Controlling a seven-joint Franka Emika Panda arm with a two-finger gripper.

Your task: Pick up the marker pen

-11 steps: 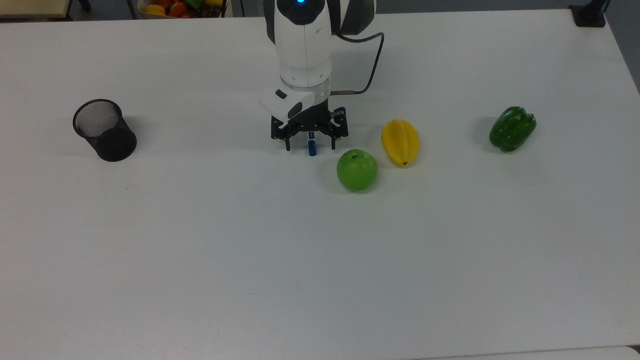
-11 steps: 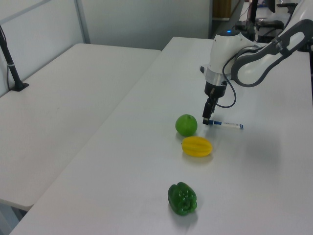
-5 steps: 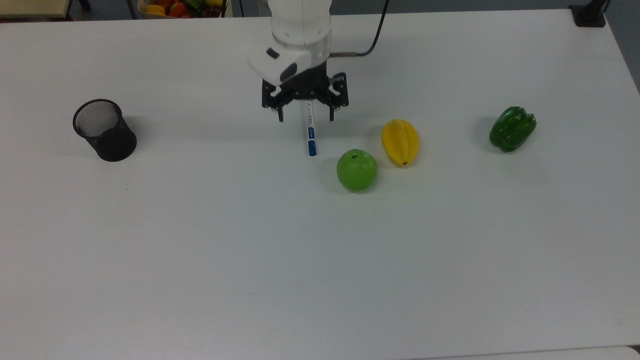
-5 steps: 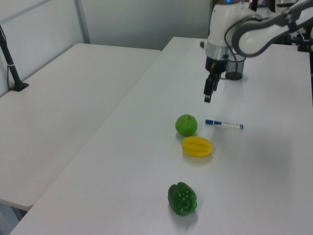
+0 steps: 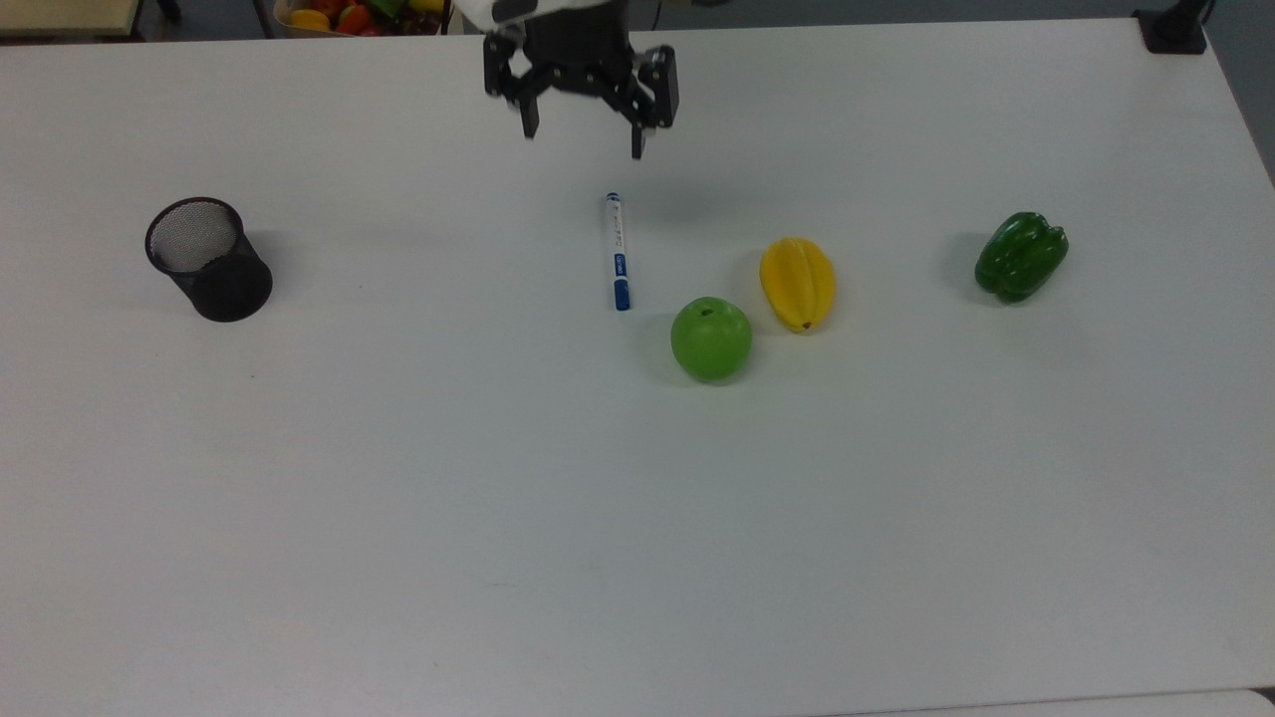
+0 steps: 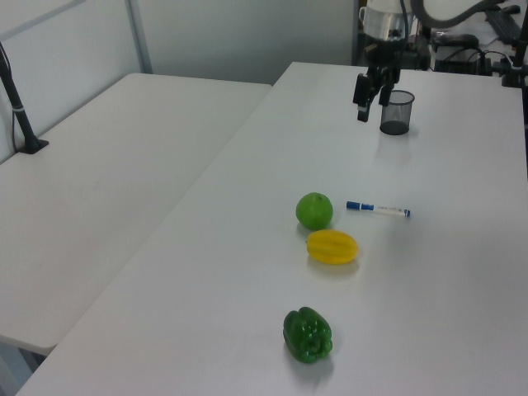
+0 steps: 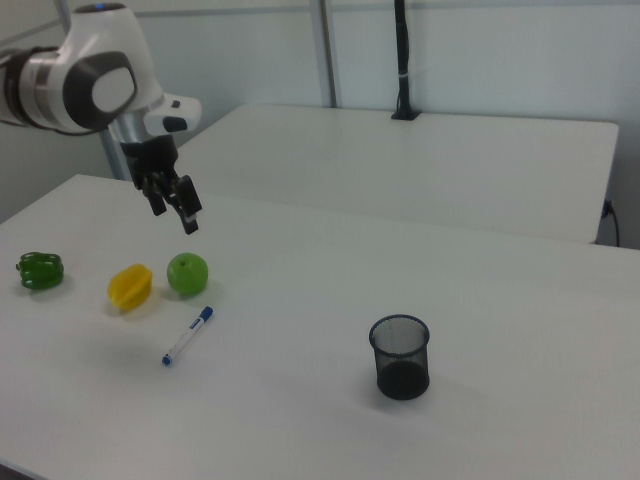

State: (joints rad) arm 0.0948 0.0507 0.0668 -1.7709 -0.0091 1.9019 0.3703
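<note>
Gripper [image 5: 583, 142]: raised well above the table, fingers spread wide and holding nothing; in the top view it sits at 12 o'clock from the marker pen.
Marker pen [image 5: 618, 251]: lies flat on the white table [image 5: 398, 498], untouched; blue cap toward 6 o'clock in the top view, small blue tip toward 12 o'clock.
Green apple [image 5: 710, 339]: near the pen's capped end, at about 4 o'clock from it in the top view, apart from it.
Yellow starfruit [image 5: 797, 283]: just beside the apple, at about 2 o'clock from it in the top view.
Green bell pepper [image 5: 1020, 255]: well apart, at 3 o'clock from the starfruit in the top view.
Black mesh cup [image 5: 207, 259]: upright, open mouth up, well apart at 9 o'clock from the pen in the top view.
Left view: gripper [image 6: 365, 97] hangs beside the cup, high over the pen [image 6: 378, 209].
Right view: gripper [image 7: 172, 212] above the apple and pen [image 7: 188, 335].
</note>
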